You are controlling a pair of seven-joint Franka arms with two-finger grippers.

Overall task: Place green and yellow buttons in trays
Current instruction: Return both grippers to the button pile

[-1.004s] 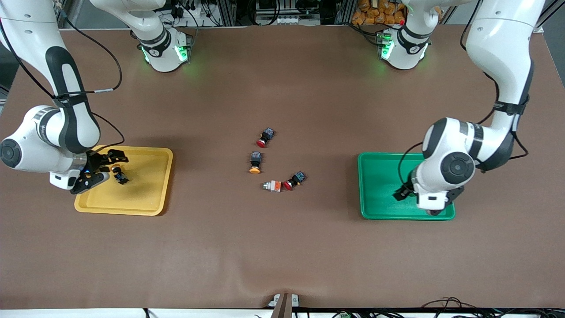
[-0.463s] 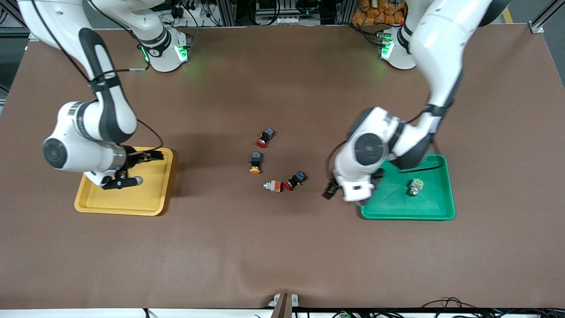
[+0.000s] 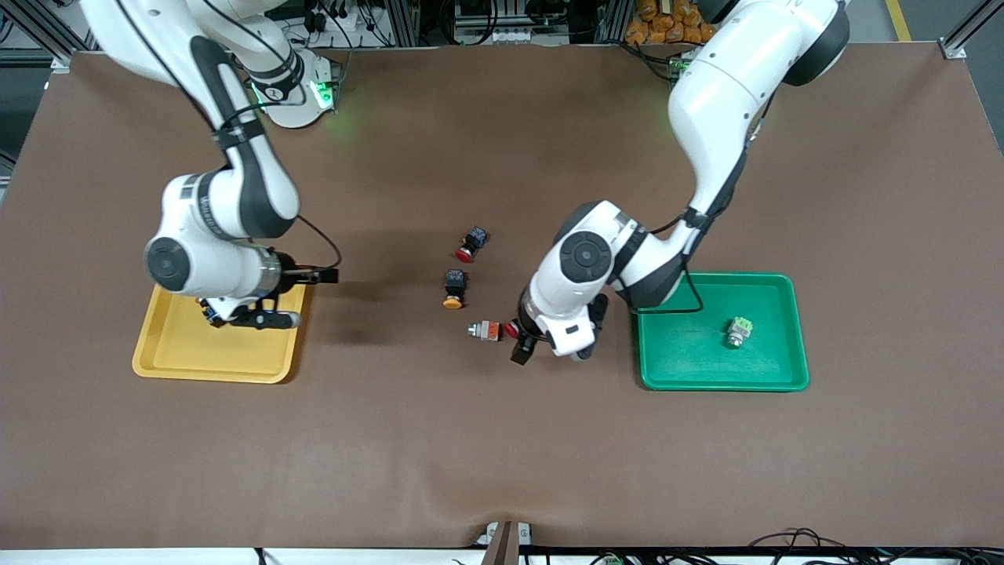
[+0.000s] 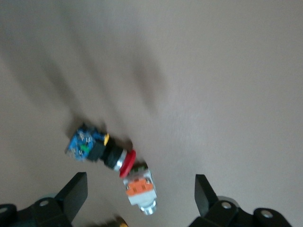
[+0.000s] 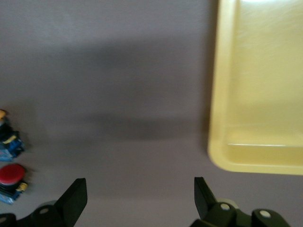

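My left end effector, fingers apart, is nearer the upright-lying yellow button [image 3: 453, 288] mid-bench than the right end effector, also apart.

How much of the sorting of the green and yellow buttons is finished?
Done: the green button lies in the green tray; the yellow tray seems to hold a blue-bodied switch, mostly hidden under the right arm. In hand: nothing; the left gripper hangs open over the red switch, the right gripper open beside the yellow tray. Left: one yellow button and the white-and-orange button with a metal tip on the table.
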